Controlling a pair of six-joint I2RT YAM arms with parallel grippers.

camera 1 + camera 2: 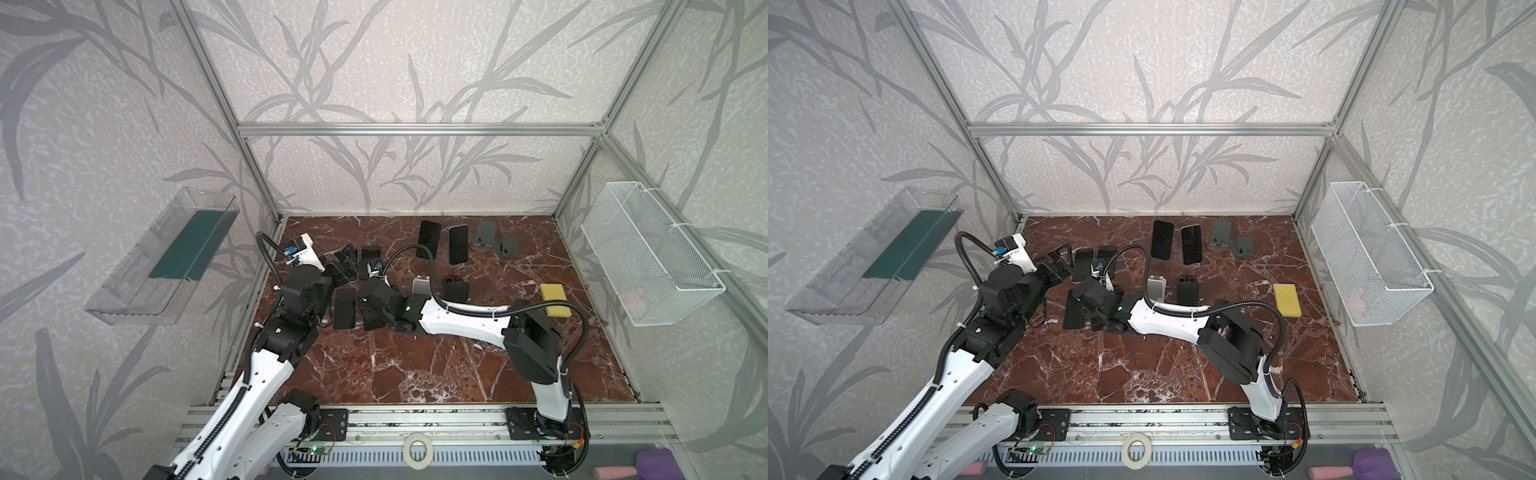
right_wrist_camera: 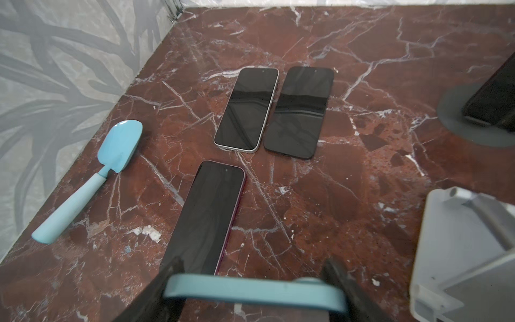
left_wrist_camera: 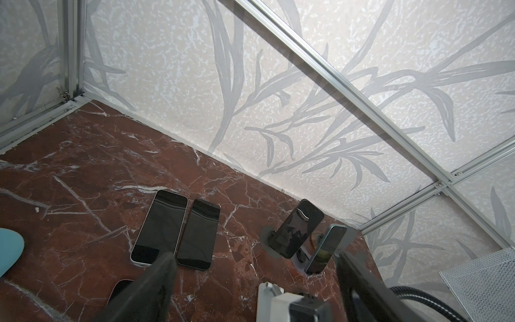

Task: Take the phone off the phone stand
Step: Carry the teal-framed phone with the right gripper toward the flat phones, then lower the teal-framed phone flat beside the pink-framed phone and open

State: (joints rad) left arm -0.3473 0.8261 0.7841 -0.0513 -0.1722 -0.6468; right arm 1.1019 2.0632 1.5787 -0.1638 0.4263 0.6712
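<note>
The right gripper (image 1: 1080, 296) reaches across the middle, low over a dark phone (image 1: 1072, 316) that lies flat on the marble table (image 1: 1142, 365). The left gripper (image 1: 1061, 264) hovers just beyond it. Well past both grippers, two more dark phones (image 1: 1162, 240) sit side by side, with two grey stands (image 1: 1219, 237) just beside them. A yellow sponge (image 1: 1287, 300) lies well apart, out beside the right arm.

No legible txt, labels or nos anywhere; tiny marks on gray stands (image 1: 486, 237) too small to read

The light-blue phone (image 2: 250, 291) — seen edge-on, lying level — sits clamped between the fingers of the right gripper (image 2: 252, 264). The pale grey phone stand (image 2: 459, 251) stands just beside that gripper, apart from the phone.
</note>
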